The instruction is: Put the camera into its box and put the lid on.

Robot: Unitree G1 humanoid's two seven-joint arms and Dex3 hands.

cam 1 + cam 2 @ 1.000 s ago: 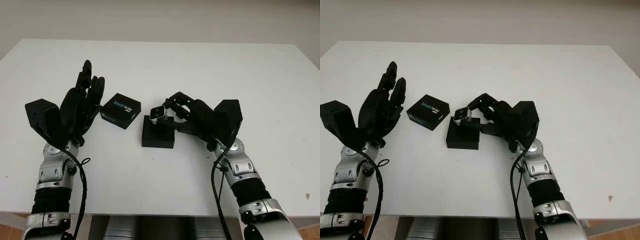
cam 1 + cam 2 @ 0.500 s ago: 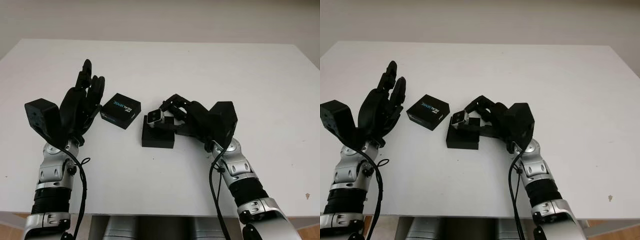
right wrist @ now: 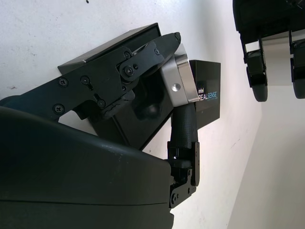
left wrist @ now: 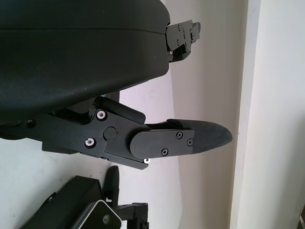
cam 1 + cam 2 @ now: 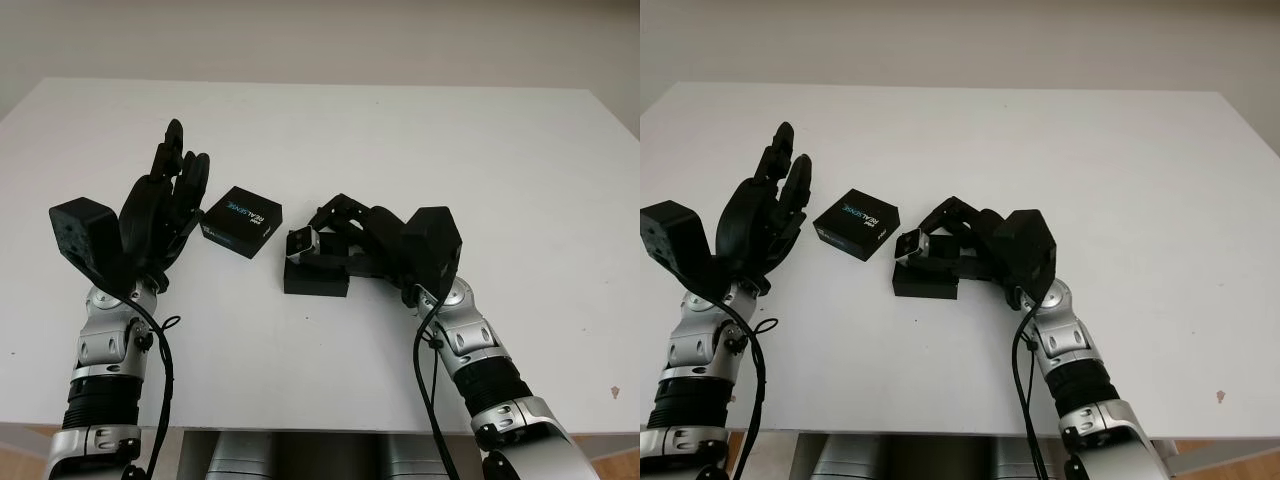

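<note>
Camera (image 5: pixel 300 243) is pinched between the fingers (image 3: pixel 143 57) of the right hand (image 5: pixel 345 235), which are clamped on its silver body, one across its top edge and one under it. Over the last second the hand has slid leftward and dropped, so the camera has moved from above the far middle part of the box (image 5: pixel 315 278) to its left end, sitting low over the opening and tilted. In the right wrist view the box's dark cavity lies directly behind the fingers and the camera, so the camera looks almost lined up to go in, though it is not yet seated. The lid (image 5: pixel 241 221) lies just beyond the fingertips, untouched, between the two hands. Left hand (image 5: pixel 160 215) is open, raised beside the lid, and has not shifted. Judged from this, insertion is close; the lid step remains.
</note>
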